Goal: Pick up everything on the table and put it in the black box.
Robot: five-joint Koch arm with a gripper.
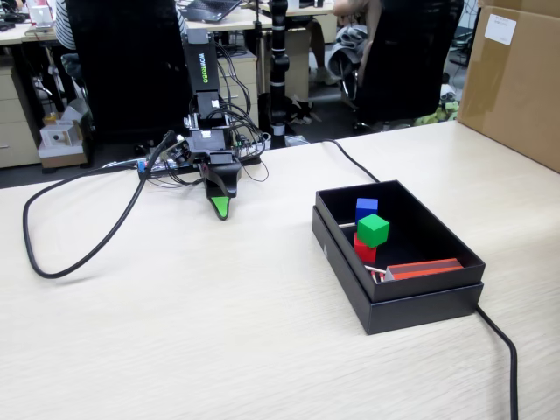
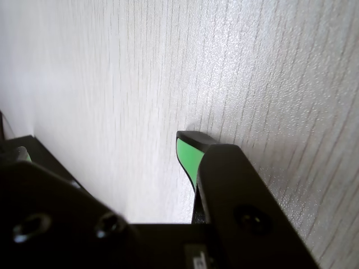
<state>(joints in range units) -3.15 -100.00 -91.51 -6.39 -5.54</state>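
Fingers (image 1: pixel 222 208) point down at the desk (image 1: pixel 175 324), state unclear, with the black box (image 1: pixel 420 302) at three o'clock holding green cube (image 1: pixel 374 230), blue cube (image 1: pixel 367 208) and red cube (image 1: pixel 363 251).

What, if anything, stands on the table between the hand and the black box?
Nothing visible does. In the fixed view, only bare table lies between the hand and the black box; the black cable runs behind that stretch.

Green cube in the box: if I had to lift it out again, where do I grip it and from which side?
Grip the green cube across two opposite side faces, coming straight down from above. It sits highest, perched on the red cube inside the black box, so its top and sides are exposed while the walls block a sideways approach.
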